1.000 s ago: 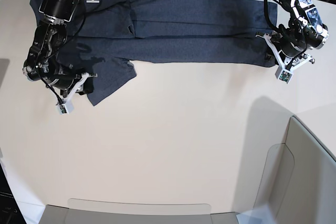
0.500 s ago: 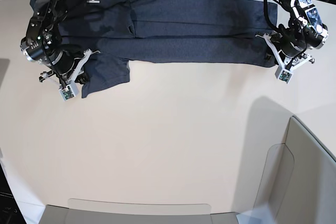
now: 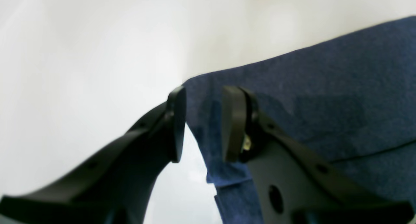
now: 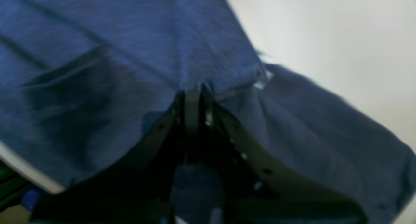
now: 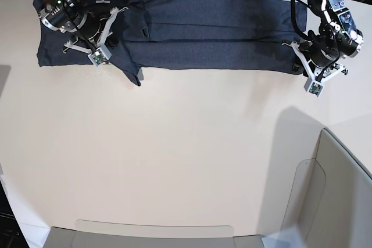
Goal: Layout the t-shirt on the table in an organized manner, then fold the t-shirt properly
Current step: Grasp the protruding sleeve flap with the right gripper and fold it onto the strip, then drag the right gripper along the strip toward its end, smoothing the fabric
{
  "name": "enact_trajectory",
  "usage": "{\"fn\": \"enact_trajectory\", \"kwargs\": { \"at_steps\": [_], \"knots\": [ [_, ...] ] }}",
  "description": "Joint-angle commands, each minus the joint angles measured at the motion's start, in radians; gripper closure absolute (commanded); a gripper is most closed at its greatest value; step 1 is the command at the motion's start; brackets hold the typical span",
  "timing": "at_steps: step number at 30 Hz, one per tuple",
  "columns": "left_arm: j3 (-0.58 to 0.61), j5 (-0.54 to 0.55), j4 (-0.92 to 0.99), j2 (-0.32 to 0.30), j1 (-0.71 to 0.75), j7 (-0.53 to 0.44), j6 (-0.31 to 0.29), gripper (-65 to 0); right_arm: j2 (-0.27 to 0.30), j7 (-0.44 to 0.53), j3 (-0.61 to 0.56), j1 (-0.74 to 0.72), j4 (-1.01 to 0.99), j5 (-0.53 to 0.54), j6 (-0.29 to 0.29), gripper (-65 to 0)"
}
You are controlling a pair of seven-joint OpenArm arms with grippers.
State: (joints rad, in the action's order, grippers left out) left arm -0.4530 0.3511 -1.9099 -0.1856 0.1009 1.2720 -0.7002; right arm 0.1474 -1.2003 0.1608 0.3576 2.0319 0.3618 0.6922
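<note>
Shirt (image 5: 203,27) lies as a long folded band along the table's (image 5: 186,161) far edge. Right gripper (image 4: 192,93) is clenched on a pinch of sleeve cloth; cloth bunches right at the tips. A sleeve flap hangs off the band's near edge beside it. Left gripper (image 3: 203,123) is parted, pads astride the shirt's end corner, nothing pinched.

Your step looks like tucking the sleeve onto the band. Carry the pinch low and level toward the band's middle so the layers underneath don't drag. Lay the sleeve's edge flush with the band's near edge before you let go. Let the left one anchor its corner; a slip there skews the band.
</note>
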Motion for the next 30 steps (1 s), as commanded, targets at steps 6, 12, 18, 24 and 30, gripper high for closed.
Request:
{"fn": "enact_trajectory", "kwargs": {
  "at_steps": [6,12,18,24,30],
  "knots": [
    [-0.002,0.007,-0.013,-0.013,-0.008,-0.015,0.002,-18.5,0.033,0.003,-0.126,0.021,0.020,0.009,0.006,0.0],
    [-0.002,0.007,0.030,-0.013,-0.037,-0.016,0.002,-18.5,0.083,0.003,-0.286,0.022,0.020,0.009,0.005,0.0],
    [-0.002,0.009,0.074,-0.013,-0.043,-0.016,0.002,-18.5,0.165,0.001,-0.383,0.022,0.020,0.009,0.005,0.0],
    [-0.002,0.009,0.076,-0.013,-0.063,-0.018,0.002,-18.5,0.203,0.001,-0.384,0.022,0.019,0.009,0.005,0.0],
    [-0.002,0.009,0.080,-0.013,-0.071,-0.018,0.002,-18.5,0.222,0.001,-0.383,0.021,0.017,0.009,0.004,0.0]
  ]
}}
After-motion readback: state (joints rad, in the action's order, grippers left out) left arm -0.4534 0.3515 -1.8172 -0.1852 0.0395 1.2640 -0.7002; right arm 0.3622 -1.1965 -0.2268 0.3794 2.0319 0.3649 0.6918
